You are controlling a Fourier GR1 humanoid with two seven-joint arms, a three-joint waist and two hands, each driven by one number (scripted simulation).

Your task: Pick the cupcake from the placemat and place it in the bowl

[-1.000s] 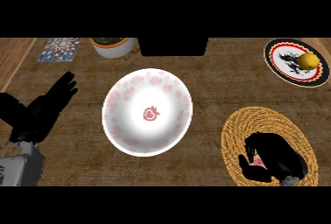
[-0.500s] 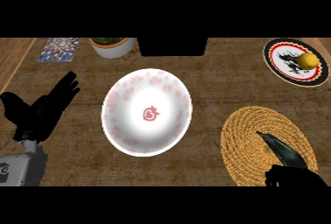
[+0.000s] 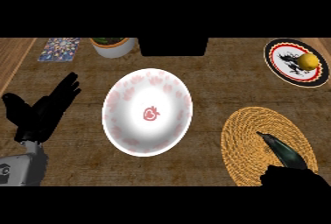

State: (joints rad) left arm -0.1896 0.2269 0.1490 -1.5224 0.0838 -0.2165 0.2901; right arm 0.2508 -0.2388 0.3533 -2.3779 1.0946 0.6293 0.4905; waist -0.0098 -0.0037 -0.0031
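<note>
The white bowl (image 3: pixel 147 131) with pink marks stands in the middle of the wooden counter. To its right lies the round woven placemat (image 3: pixel 249 140), and no cupcake shows on its weave. My right hand (image 3: pixel 294 175) comes in at the lower right edge, over the mat's near side, and a long dark green thing lies on the mat. Whatever is under that hand is hidden. My left hand (image 3: pixel 45 109) rests open at the left of the bowl, fingers up, touching nothing.
A black and red rimmed plate (image 3: pixel 284 70) with a yellow fruit (image 3: pixel 308 60) sits at the far right. A white pot (image 3: pixel 115 47), a patterned tile (image 3: pixel 60 49) and a dark block (image 3: pixel 173 46) line the far edge.
My right hand has drawn back from the middle of the placemat toward the lower right edge. The pinkish thing seen under it a second ago no longer shows. The left hand has stayed put.
</note>
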